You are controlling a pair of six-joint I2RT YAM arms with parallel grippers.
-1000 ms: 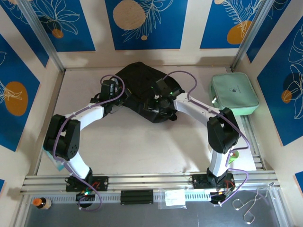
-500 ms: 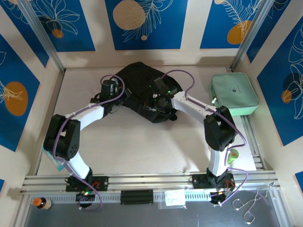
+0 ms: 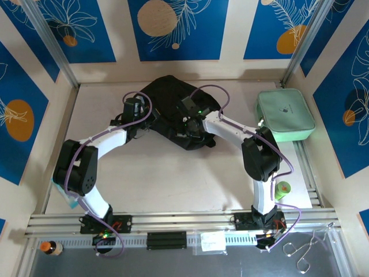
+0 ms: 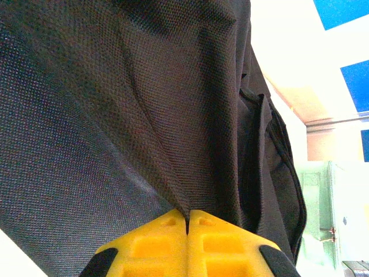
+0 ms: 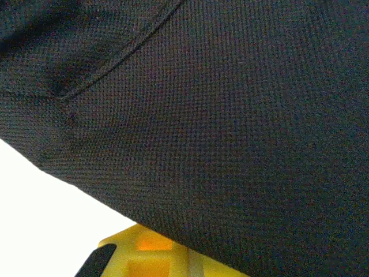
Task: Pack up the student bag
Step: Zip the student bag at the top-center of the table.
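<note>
The backpack (image 3: 167,95) lies at the far middle of the table (image 3: 161,184), its long axis running from far-left to near-right, and both arms reach in to it with bent elbows. The left gripper (image 4: 187,216) is at the backpack's left edge, fingers pressed together on a raised fold of cloth. The right gripper (image 3: 187,128) rests on the backpack's near-right part, fully closed under draped cloth; whether it pinches any I cannot tell.

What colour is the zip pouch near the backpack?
The pouch is mint green, best seen in the top external view.
</note>
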